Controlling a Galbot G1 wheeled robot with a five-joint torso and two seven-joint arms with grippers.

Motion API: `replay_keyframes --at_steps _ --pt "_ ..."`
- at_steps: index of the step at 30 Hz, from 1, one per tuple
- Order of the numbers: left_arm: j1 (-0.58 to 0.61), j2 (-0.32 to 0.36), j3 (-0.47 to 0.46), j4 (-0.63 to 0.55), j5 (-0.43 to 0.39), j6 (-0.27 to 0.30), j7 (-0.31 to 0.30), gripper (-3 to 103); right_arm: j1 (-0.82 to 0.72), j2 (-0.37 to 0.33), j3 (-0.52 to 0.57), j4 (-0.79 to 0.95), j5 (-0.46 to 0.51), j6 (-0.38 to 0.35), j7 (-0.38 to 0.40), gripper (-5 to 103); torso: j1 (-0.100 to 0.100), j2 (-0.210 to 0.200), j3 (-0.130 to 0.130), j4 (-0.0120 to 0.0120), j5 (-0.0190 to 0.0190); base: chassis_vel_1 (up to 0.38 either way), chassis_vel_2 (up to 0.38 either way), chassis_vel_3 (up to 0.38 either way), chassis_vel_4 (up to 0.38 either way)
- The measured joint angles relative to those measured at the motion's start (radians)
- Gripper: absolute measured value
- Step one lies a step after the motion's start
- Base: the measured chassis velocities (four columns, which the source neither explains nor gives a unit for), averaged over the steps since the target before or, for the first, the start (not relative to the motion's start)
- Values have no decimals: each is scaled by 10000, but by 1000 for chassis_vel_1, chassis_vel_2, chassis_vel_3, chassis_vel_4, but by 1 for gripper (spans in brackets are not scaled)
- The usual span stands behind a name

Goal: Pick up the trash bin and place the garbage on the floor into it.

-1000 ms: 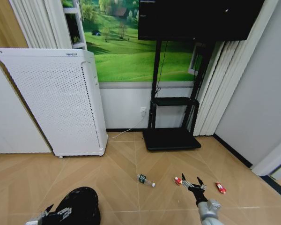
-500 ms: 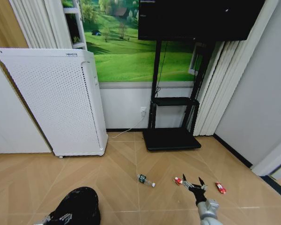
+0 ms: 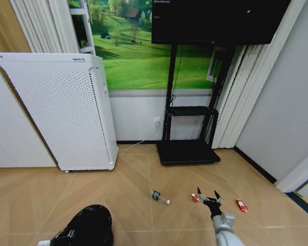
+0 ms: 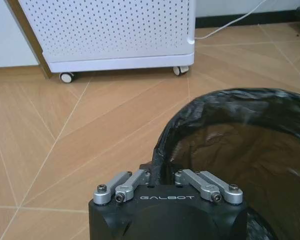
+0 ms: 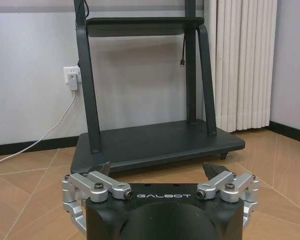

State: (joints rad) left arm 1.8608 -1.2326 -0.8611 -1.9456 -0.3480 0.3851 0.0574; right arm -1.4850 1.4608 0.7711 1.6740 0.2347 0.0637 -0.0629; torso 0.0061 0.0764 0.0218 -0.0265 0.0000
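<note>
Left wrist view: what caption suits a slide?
Left gripper closed on the rim of the small black round liner-lined trash bin.

Open floor (image 3: 133, 179) around garbage; black stand base (image 3: 187, 151) and white appliance (image 3: 61, 110) block behind.

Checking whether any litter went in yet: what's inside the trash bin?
The trash bin shows just dark liner on its inner walls; its bottom is hidden behind the left gripper, shut on the rim.
</note>
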Motion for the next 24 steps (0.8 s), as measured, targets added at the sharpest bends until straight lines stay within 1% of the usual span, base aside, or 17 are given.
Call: replay_keyframes --at_steps 1,2,3,5,7,8,11,13,15,17,21,22,24 --pt "0 0 0 0 0 0 0 17 0 0 0 0 0 0 0 100 0 0 0 0 0 0 0 0 0" --pt "-154 5 44 0 -1 -73 4 11 8 12 -12 -35 -12 -3 4 100 0 0 0 1 -1 0 0 0 0" --pt "-291 12 75 17 -9 -95 5 9 17 13 -18 -64 -18 -3 5 100 0 1 -1 -4 0 0 0 0 0" --pt "-291 12 75 17 -9 -95 5 9 17 13 -18 -64 -18 -3 5 100 0 1 -1 -4 0 0 0 0 0" --pt "-916 37 224 45 -192 -133 -12 7 55 12 -19 -172 -21 -3 6 100 0 1 1 -2 -1 0 0 0 0" --pt "-916 37 224 45 -192 -133 -12 7 55 12 -19 -172 -21 -3 6 100 0 1 1 -2 -1 0 0 0 0" --pt "-1518 -28 471 79 -362 -207 -79 7 94 12 -22 -245 -21 -3 9 100 1 1 2 -2 -3 0 0 0 0" --pt "-1619 -47 522 85 -369 -241 -93 7 102 12 -26 -254 -21 -3 9 100 1 1 2 -3 -3 0 0 0 0" --pt "-2014 -111 758 97 -378 -392 -106 7 105 28 -44 -258 -21 -2 10 100 1 1 2 0 0 0 0 0 0" --pt "-2135 -113 820 101 -387 -440 -92 7 93 36 -44 -239 -21 -1 10 100 1 1 2 0 -2 0 0 0 0" --pt "-2747 -2 1111 136 -634 -541 -150 7 -6 46 -45 -121 -12 22 12 100 1 2 2 -2 -1 0 0 0 0" --pt "-2747 -2 1111 136 -634 -541 -150 7 -6 46 -45 -121 -12 22 12 100 1 2 2 -2 -1 0 0 0 0" --pt "-3158 128 1279 126 -832 -596 -210 7 -32 41 -40 -38 29 27 19 100 1 2 2 -3 1 0 0 0 0"
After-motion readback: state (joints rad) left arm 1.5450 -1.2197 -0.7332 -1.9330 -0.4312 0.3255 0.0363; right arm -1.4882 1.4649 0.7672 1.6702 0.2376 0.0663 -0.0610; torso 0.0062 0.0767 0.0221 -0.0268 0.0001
